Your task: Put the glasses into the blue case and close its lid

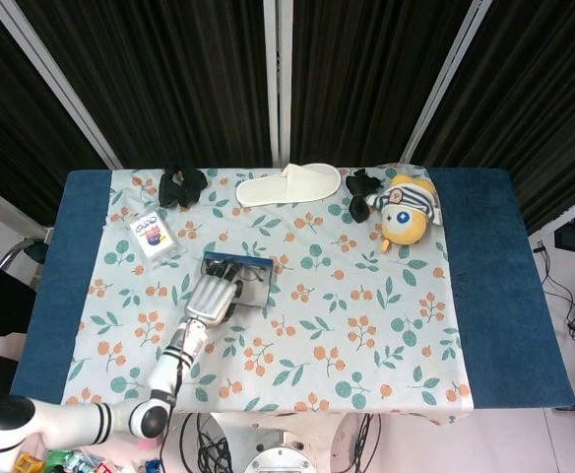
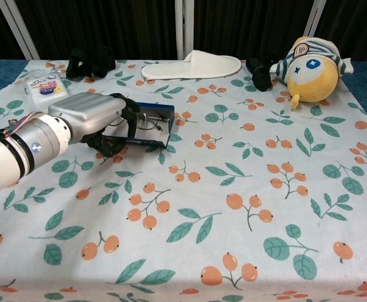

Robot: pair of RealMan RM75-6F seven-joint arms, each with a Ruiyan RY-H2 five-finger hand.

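Observation:
The blue case [image 1: 250, 273] [image 2: 161, 112] lies left of the table's middle, its lid raised at a slant over the base. Black-framed glasses [image 2: 151, 121] show inside through the gap. My left hand [image 1: 212, 296] [image 2: 98, 119] grips the lid's front edge, fingers curled over the top and the thumb underneath. The hand hides part of the lid in both views. My right hand shows in neither view.
A white slipper [image 1: 287, 183] [image 2: 191, 65] lies at the back centre. A yellow plush toy [image 1: 406, 215] [image 2: 312, 60] sits back right beside a black item [image 2: 259, 66]. More black items [image 1: 182, 184] [image 2: 89, 61] and a clear packet [image 1: 153, 235] [image 2: 45, 85] lie back left.

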